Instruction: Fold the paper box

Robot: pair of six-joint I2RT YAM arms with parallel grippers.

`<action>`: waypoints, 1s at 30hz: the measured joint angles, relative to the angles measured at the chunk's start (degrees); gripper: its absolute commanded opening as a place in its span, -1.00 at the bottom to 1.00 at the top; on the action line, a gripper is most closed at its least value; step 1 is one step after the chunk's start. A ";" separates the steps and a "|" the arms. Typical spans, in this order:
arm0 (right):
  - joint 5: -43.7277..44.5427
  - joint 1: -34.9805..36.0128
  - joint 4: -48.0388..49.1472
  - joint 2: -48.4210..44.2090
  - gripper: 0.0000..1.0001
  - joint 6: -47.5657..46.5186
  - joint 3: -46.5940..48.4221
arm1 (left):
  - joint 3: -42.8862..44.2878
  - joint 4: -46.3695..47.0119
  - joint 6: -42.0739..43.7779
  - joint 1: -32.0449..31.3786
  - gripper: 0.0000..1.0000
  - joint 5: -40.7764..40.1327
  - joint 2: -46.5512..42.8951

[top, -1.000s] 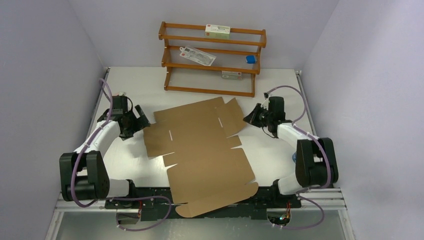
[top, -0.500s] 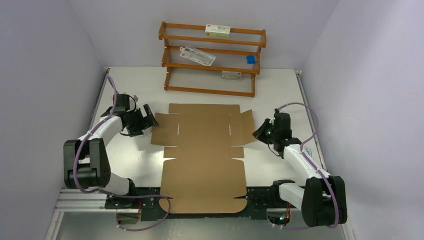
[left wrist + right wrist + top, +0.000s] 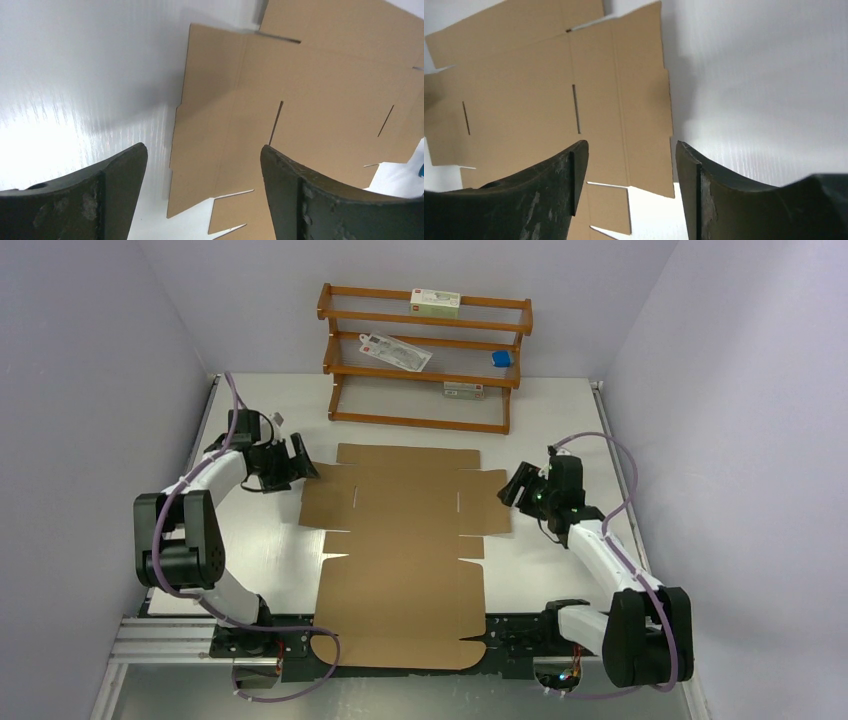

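Top external view shows the paper box (image 3: 405,540), a plain brown corrugated cardboard sheet with flaps and slots, lying flat and unfolded on the white tabletop (image 3: 570,430), between the two arms. Its near edge reaches over the black rail where the arms are bolted. Its far edge is near the orange-brown wooden rack (image 3: 425,360), but apart from it.

The left claw (image 3: 303,462) is just beside the far corner of the left side flap. The right claw (image 3: 512,486) is just beside the outer edge of the right side flap. Whether either one touches the cardboard, I cannot tell.

From the left wrist camera, the two dark fingers (image 3: 100,195) are spread wide and hold nothing, and the left flap's edge shows in the gap between them. The right wrist camera shows the same: the claw is wide open and empty, with the right flap's edge in the gap.
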 measured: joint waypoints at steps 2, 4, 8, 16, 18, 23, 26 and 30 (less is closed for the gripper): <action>-0.72 0.00 0.39 0.90 0.51 -1.36 1.46 | 1.79 -0.24 0.74 -0.39 0.75 -0.02 0.70; -2.62 0.00 1.60 2.05 0.58 -2.78 2.45 | 4.28 -0.83 1.46 -1.38 0.76 -0.42 1.66; -6.64 0.20 3.65 5.38 0.64 -4.33 4.42 | 10.29 -1.31 2.25 -5.38 0.74 -0.39 4.50; -8.83 0.81 7.52 16.96 0.69 -4.90 14.58 | 22.80 -2.71 3.10 -8.68 0.71 0.02 14.84; -8.92 0.81 8.59 20.46 0.69 -4.90 17.27 | 25.22 -3.39 3.45 -8.85 0.69 0.07 17.62; -9.86 1.09 11.37 30.36 0.68 -4.55 22.69 | 28.81 -4.61 4.26 -9.53 0.66 0.76 22.97; -10.78 1.31 12.57 36.15 0.68 -3.93 24.57 | 29.77 -4.98 4.59 -9.77 0.66 2.16 25.18; -12.22 1.55 14.10 40.98 0.68 -2.89 25.94 | 30.21 -4.94 5.22 -9.77 0.65 3.74 26.86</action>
